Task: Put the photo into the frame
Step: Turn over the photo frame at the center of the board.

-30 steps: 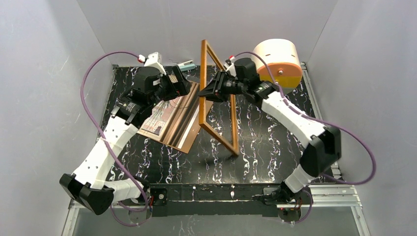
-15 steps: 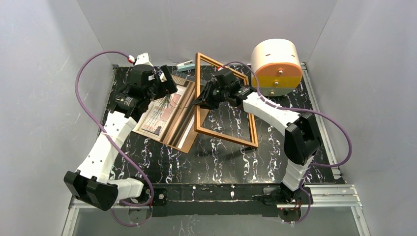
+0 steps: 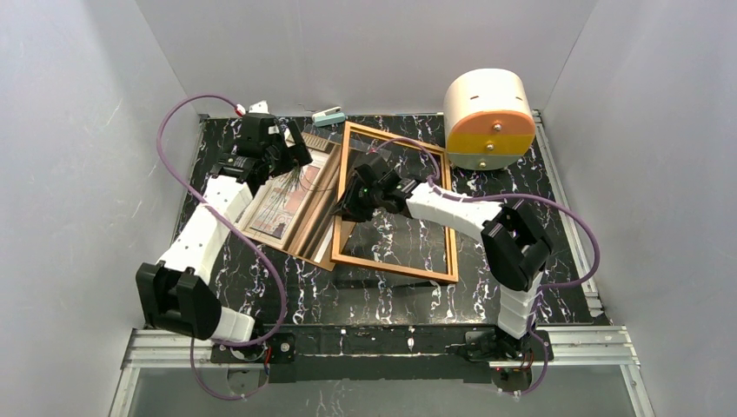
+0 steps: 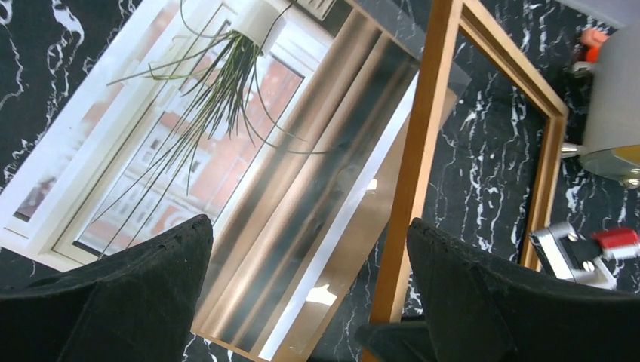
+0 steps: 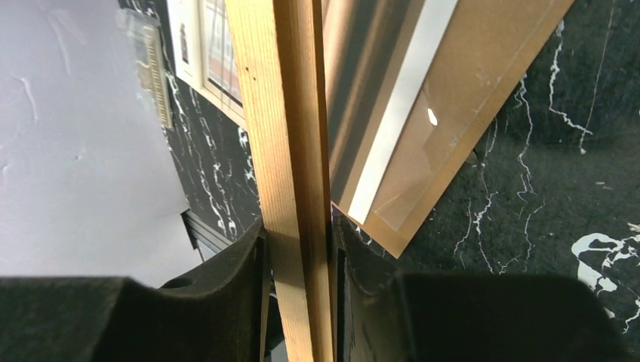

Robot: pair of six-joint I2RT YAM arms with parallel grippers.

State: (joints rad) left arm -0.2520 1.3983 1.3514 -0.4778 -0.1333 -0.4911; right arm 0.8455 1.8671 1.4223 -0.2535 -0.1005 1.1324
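Observation:
The photo [image 3: 280, 198] lies face up at the left of the black table, with a shiny clear sheet and a brown backing board [image 3: 323, 228] along its right side. In the left wrist view the photo [image 4: 189, 128] shows a spindly plant. The orange-brown frame [image 3: 434, 271] lies almost flat, and its left rail overlaps the board's edge. My right gripper [image 3: 349, 201] is shut on that left rail [image 5: 290, 151], which is pinched between both fingers [image 5: 226, 286]. My left gripper [image 3: 291, 153] hovers open and empty over the photo's far end, and the frame [image 4: 423, 151] shows on its right.
A large white, orange and yellow cylinder [image 3: 488, 117] stands at the back right. A small teal and white object [image 3: 328, 115] lies at the back edge. Grey walls enclose the table on three sides.
The frame went from standing on edge to lying almost flat, still held by my right gripper, which moved left and down. My left arm came down lower over the photo.

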